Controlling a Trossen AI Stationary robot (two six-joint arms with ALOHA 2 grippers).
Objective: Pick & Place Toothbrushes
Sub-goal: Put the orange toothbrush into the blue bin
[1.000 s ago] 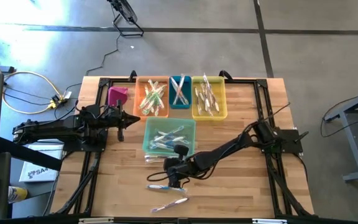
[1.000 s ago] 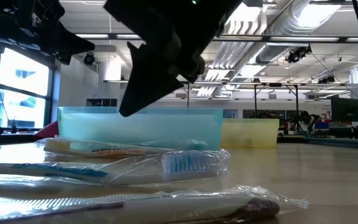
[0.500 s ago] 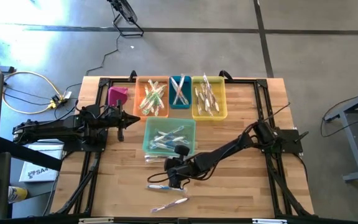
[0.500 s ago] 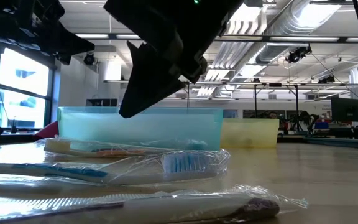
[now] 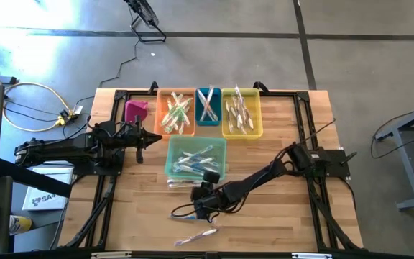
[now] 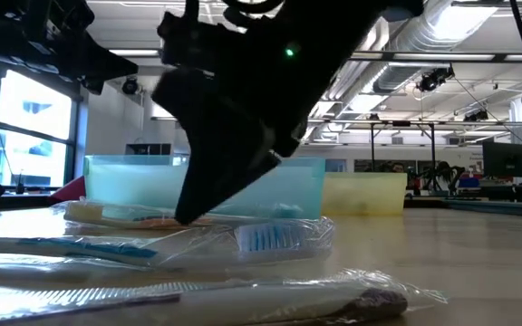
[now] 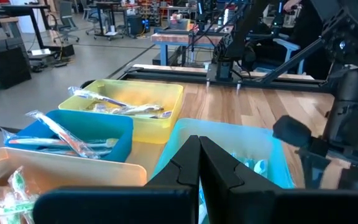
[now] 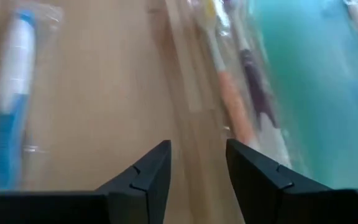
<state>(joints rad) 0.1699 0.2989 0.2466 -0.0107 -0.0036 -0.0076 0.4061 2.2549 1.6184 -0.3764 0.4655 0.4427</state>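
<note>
Right gripper (image 5: 197,209) lowered, jaws now apart, over wrapped toothbrushes (image 6: 152,243), teal bin (image 5: 196,158) beside, left gripper (image 5: 141,140) clenched.

Toothbrushes: we see thin pale plastic toothbrushes (image 5: 194,160) in clear wrappers, lying flat; most piled in four bins
Loose ones: we count a blue-accented toothbrush (image 6: 107,251) on the wood; another wrapped toothbrush (image 5: 196,236) nearer the table's front edge
</note>
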